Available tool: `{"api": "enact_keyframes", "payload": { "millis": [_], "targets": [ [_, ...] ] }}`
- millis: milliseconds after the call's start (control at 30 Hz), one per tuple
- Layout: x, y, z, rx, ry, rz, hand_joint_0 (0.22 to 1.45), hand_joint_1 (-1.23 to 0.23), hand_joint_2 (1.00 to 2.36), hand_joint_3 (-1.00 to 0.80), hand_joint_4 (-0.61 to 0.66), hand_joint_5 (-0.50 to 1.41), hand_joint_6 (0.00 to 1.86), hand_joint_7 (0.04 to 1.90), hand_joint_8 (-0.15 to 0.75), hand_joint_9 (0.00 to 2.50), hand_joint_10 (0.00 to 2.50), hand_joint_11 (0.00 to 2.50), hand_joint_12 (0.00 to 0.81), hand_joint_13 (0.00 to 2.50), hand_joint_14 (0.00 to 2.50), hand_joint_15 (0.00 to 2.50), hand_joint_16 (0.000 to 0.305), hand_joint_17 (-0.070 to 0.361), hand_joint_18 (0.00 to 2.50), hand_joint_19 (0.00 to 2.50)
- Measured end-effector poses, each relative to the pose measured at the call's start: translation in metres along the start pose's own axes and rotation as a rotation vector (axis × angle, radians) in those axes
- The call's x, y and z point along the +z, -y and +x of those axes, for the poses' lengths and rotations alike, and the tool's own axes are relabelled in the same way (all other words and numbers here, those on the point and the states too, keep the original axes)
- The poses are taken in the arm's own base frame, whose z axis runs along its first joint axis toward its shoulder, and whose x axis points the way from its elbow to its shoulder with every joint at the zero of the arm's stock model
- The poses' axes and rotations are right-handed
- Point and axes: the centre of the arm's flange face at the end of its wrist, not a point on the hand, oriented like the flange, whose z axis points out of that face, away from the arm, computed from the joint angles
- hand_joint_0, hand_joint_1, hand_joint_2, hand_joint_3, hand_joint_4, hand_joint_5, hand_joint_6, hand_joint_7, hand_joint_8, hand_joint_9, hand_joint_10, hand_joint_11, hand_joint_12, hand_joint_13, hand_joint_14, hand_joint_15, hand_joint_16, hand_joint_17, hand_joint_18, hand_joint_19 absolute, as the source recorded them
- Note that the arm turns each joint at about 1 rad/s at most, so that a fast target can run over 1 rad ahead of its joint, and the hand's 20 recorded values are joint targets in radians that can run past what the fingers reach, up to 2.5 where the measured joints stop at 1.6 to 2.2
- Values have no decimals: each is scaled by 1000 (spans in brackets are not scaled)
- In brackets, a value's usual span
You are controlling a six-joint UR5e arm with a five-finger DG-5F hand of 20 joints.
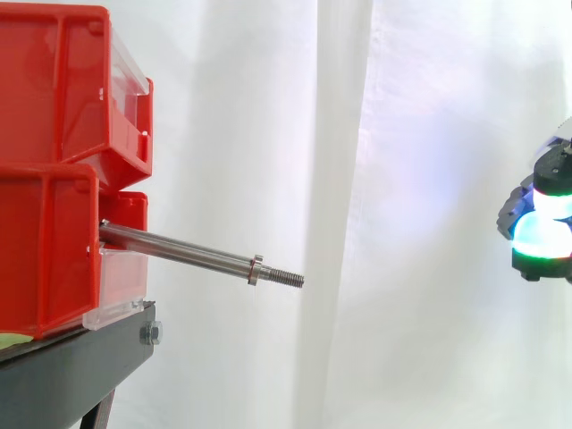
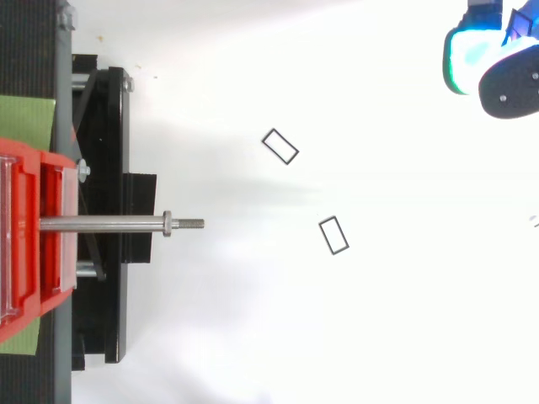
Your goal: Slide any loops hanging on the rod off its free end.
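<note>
On the rod: no loop hangs on the rod. It is bare from the red bins out to its free end.
Loops: two thin, dark, box-shaped loops lie flat on the white floor, out past the free end. The upper loop and the lower loop lie apart from each other.
How they feel: I think they are light, thin and stiff, like wire. They would slip easily on smooth metal.
Where to hold: a long side looks best, pinched gently.
Hand: the hand is far off at the right edge, well apart from the rod and both loops. I cannot tell if it is loose or clenched, but it holds nothing.
Job: it is not done.
</note>
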Motion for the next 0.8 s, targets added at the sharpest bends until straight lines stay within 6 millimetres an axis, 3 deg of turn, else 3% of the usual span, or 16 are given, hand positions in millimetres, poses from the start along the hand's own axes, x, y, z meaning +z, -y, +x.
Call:
{"api": "enact_keyframes", "payload": {
  "millis": [267, 800],
  "targets": [
    [-4, -10, 10, 38, -10, -24, 638, -685, 1019, -249, 35, -151, 949, 1065, 317, 1015, 12, 375, 269, 1054, 12, 317, 40, 91, 943, 469],
    [20, -32, 23, 75, 34, -243, 642, -683, 1018, -256, 42, -153, 950, 1073, 317, 1011, 14, 382, 269, 1041, 12, 312, 40, 90, 935, 471]
  ]
}}
